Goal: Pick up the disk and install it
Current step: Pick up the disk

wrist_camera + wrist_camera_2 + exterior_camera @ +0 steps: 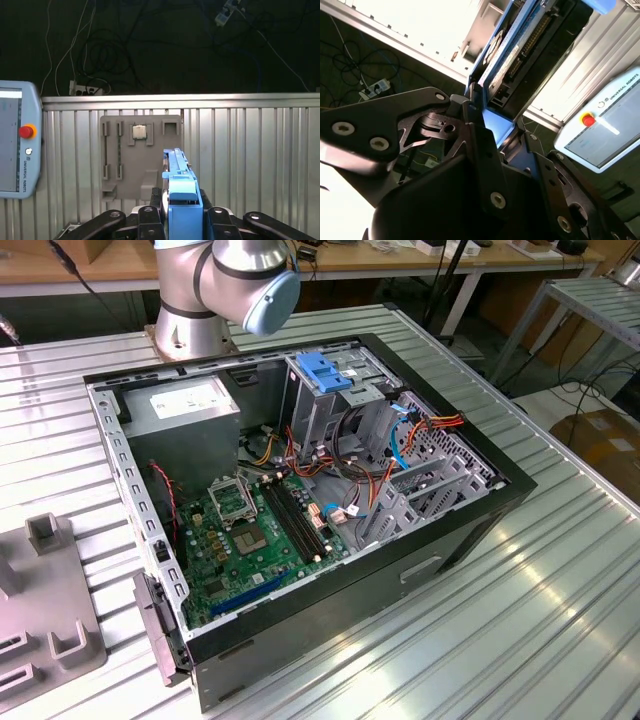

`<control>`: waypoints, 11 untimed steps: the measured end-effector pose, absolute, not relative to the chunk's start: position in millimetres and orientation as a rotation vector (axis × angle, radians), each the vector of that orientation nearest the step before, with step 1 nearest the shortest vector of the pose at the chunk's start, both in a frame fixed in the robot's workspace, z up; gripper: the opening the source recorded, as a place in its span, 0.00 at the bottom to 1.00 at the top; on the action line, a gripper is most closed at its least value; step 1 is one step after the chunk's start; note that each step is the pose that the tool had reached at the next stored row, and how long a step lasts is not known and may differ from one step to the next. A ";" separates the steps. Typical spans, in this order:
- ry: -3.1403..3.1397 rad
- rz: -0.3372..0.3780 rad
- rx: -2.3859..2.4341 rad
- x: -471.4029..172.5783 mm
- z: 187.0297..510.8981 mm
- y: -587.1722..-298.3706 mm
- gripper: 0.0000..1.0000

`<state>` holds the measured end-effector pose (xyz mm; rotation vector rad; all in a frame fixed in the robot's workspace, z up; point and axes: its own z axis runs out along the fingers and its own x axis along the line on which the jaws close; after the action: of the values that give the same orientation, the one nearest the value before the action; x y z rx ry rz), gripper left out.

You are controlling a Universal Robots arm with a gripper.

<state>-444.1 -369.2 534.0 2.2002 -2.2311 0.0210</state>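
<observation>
One disk [182,197], one computer case [350,612], one pendant [12,145] — one tray [131,165].

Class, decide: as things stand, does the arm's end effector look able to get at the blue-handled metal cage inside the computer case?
Probably yes: the case lies open on top and nothing covers the cage, though cables sit close beside it. The end effector is shut on the disk.

Ribbed metal table [560,590], wooden benches [400,262] behind (cables [107,55] on dark floor [200,50])
</observation>
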 end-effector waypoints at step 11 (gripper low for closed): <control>-2.231 0.021 2.200 -434.2 534.0 -369.2 0.37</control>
<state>-434.2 -369.2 534.0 2.2003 -2.2312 0.0210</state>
